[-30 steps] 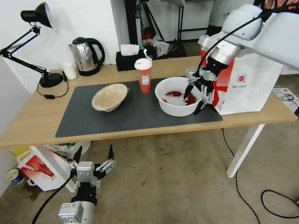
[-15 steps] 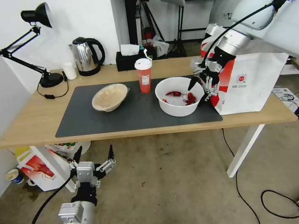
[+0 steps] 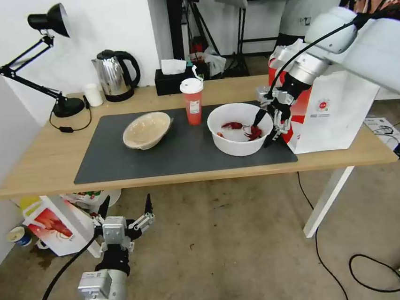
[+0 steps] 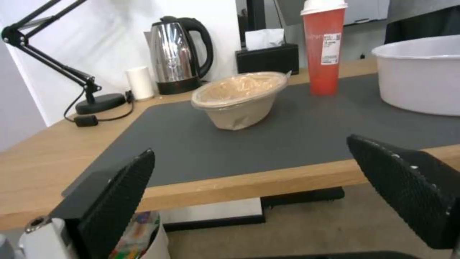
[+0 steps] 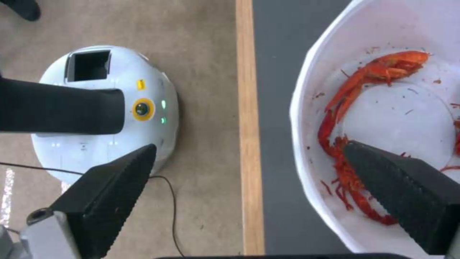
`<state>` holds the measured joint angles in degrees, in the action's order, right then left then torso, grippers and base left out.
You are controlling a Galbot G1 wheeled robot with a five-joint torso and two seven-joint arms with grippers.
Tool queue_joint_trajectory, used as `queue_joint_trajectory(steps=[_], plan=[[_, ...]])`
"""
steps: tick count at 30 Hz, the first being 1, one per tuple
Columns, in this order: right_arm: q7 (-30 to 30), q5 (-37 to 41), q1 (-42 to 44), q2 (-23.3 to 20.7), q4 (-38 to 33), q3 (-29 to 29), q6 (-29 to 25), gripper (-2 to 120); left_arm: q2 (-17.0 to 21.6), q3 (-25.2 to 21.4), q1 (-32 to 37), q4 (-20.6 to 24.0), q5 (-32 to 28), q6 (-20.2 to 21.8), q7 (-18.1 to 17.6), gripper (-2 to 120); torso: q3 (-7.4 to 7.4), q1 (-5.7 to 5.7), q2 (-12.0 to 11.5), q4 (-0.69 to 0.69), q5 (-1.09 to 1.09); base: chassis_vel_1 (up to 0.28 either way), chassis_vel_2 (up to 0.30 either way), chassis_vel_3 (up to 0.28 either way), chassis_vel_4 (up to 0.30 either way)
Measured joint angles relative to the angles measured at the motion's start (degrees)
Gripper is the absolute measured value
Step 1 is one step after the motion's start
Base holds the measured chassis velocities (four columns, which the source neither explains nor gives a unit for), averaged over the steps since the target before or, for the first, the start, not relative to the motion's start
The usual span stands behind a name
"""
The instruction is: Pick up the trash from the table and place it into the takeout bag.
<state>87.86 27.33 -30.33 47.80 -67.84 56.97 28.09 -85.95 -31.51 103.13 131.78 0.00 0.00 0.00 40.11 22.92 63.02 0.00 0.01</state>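
Right tool (image 3: 267,128) straddles white bowl (image 3: 238,129) rim, one finger (image 5: 407,201) inside.

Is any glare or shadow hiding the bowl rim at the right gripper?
Head view: the light is even, and the bowl rim reads clearly at the open right gripper. Right wrist view: the white rim stands out against the dark mat, with no glare. Left wrist view: the only bright reflections are on the kettle.
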Motion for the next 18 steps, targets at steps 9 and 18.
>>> queue_joint_trajectory(steps=[9,18], plan=[[0.0,-2.0,1.6,2.8,4.1,-1.4,-1.6,100,0.0,0.0,0.0,0.0,0.0,0.0,0.0,100,0.00,0.00,0.0,0.00,-0.01,0.000,0.000,0.000,0.000],[0.0,-3.3,3.0,4.0,5.7,-2.3,-2.0,100,0.0,0.0,0.0,0.0,0.0,0.0,0.0,100,0.00,0.00,0.0,0.00,-0.01,0.000,0.000,0.000,0.000]])
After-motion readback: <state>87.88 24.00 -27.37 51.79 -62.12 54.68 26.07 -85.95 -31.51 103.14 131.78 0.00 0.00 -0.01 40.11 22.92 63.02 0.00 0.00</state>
